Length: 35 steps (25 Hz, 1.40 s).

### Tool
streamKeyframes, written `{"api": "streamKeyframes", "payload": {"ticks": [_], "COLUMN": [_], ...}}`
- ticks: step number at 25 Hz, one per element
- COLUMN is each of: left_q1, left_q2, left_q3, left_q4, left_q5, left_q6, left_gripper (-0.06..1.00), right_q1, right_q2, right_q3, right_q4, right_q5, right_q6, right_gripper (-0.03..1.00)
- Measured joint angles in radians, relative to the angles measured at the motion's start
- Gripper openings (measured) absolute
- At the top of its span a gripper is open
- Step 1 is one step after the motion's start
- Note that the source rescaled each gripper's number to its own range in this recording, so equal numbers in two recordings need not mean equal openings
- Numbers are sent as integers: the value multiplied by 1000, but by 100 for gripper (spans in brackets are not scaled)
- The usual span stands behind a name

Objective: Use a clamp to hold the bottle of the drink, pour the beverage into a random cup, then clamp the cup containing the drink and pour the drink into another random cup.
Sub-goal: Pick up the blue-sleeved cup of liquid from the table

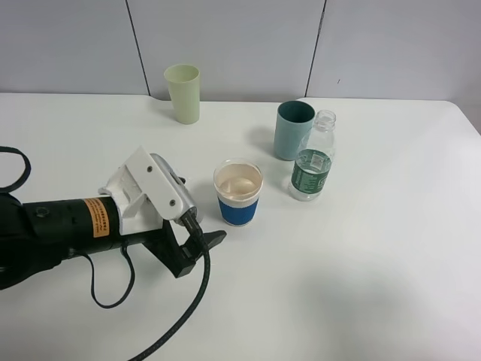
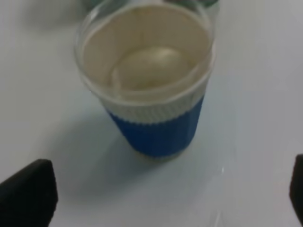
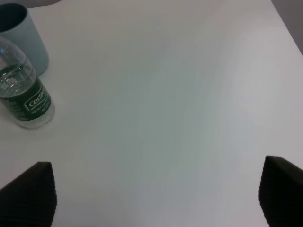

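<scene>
A paper cup with a blue sleeve point(image 1: 238, 192) stands upright mid-table; its cream inside point(image 2: 147, 71) shows a faint liquid line. My left gripper point(image 1: 201, 252) is open just left of and in front of that cup, not touching it, and its dark fingertips point(image 2: 28, 194) sit at the wrist view's lower corners. To the cup's right stands a clear, uncapped bottle with a green label point(image 1: 312, 159) point(image 3: 24, 97), with a teal cup point(image 1: 293, 129) point(image 3: 23, 35) touching or nearly touching it behind. A pale green cup point(image 1: 183, 92) stands at the back. My right gripper point(image 3: 154, 194) is open over bare table, well to the bottle's right.
The white table point(image 1: 391, 248) reaches a grey panelled wall at the back. The left arm's black cable point(image 1: 192, 301) loops across the front left of the table. The right arm does not appear in the exterior view.
</scene>
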Motion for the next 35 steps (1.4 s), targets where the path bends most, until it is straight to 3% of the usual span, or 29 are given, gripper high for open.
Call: {"api": "streamKeyframes", "payload": {"ticks": [13,28,35], "left_q1": [0,0,0], "left_q2": [171,208,275], "left_q3": [3,-9,-31], "left_q4": [7,7,-4], "left_q5": [-244,-353,-353], "left_q6": [-3,-12,-12], "left_gripper": [100,100,100], "right_q1": [0,0,0], "right_q2": [0,0,0], "right_q3": [0,0,0], "right_q4": [0,0,0], "right_q5": [0,0,0], "right_q6": [0,0,0], "right_gripper": [66,66,66]}}
